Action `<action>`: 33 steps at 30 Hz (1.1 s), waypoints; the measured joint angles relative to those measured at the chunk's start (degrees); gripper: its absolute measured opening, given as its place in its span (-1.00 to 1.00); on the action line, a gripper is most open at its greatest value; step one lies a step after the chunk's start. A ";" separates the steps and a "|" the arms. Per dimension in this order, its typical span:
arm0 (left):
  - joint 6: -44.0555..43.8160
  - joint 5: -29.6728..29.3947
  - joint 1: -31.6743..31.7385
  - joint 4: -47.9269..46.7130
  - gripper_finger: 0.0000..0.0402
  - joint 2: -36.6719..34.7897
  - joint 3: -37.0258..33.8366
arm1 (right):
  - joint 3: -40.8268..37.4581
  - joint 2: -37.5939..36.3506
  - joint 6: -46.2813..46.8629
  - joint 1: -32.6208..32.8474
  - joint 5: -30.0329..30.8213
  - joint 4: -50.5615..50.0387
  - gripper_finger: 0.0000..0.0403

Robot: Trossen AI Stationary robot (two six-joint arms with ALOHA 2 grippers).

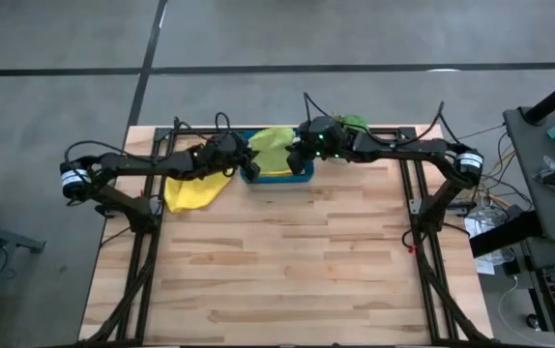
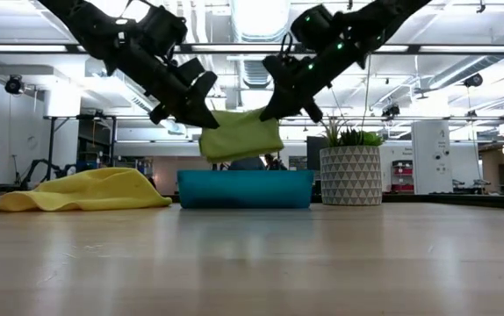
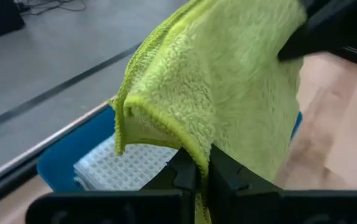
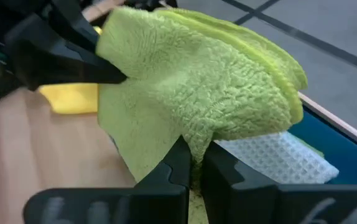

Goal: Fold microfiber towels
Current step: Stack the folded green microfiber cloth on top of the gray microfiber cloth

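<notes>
A lime green microfiber towel (image 2: 241,136) hangs doubled over above the teal tray (image 2: 245,190), stretched between my two grippers. My left gripper (image 2: 206,121) is shut on its left end and my right gripper (image 2: 270,112) on its right end. In the high view the same towel (image 1: 276,148) sits over the tray (image 1: 302,176) at the table's far edge. A yellow towel (image 1: 198,189) lies crumpled flat on the table left of the tray. My left gripper pinches a hemmed fold of the lime towel's edge (image 3: 194,149) between its two fingers, coming slanting down from the table's left. The towel is lifted clear of the tray and drapes away from the fingers toward the other gripper. My right gripper pinches a bunched part of the lime towel's edge (image 4: 197,144) between its two fingers, slanting down from the table's right. Several layers show above the fingers. The towel hangs clear of the tray, sagging slightly between the two holds.
A white gridded mat (image 3: 132,167) lies inside the tray. A potted plant (image 2: 350,173) stands at the far right of the tray. The near wooden tabletop (image 1: 287,261) is bare. The table's frame rails (image 1: 415,193) run along both sides.
</notes>
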 joint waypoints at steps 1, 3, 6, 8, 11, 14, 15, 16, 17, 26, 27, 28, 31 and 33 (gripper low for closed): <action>0.48 0.19 0.36 0.06 -0.99 0.25 0.19 | 0.40 0.79 -0.27 -0.19 -0.05 -0.02 -0.94; 1.17 0.96 1.09 -0.29 -0.99 1.21 0.45 | 1.12 2.40 -0.60 -0.35 -0.03 -0.08 -0.94; 1.36 2.48 2.11 0.18 -0.99 3.71 1.03 | 1.99 4.26 -0.49 -0.77 -0.09 -0.21 -0.94; 1.67 2.56 2.71 0.92 -0.99 5.59 1.35 | 2.27 4.96 -0.18 -1.16 -0.05 -0.35 -0.94; 2.77 2.69 3.75 1.16 -0.99 7.63 2.63 | 2.25 5.68 0.86 -1.62 0.10 -0.93 -0.94; 4.06 2.90 4.78 1.31 -0.99 9.70 3.84 | 2.23 6.26 1.08 -2.11 0.19 -1.22 -0.94; 4.14 2.94 5.04 1.11 -0.99 10.34 4.21 | 2.23 6.53 1.10 -2.11 0.21 -1.22 -0.94; 4.16 3.07 5.31 1.16 -0.99 10.93 4.58 | 2.23 6.86 1.10 -2.25 0.52 -1.22 -0.94; 4.18 3.40 5.47 1.24 -0.99 11.49 4.86 | 2.23 7.21 1.10 -2.28 1.05 -1.21 -0.94; 4.41 3.50 6.42 1.20 -0.99 15.44 6.43 | 2.16 9.41 1.23 -3.02 2.81 -1.26 -0.94; 4.43 3.50 6.53 1.44 -0.99 15.69 6.54 | 2.16 9.43 1.15 -3.02 3.15 -1.28 -0.94; 4.44 3.49 6.55 1.06 -0.99 15.79 6.55 | 2.14 9.45 1.08 -3.02 3.14 -1.35 -0.94; 4.52 3.39 6.55 1.14 -0.99 15.93 6.69 | 2.14 9.43 1.06 -3.00 3.14 -1.40 -0.94; 4.52 3.33 6.60 1.14 -0.96 15.93 6.69 | 2.14 9.43 1.04 -3.00 3.12 -1.91 -0.94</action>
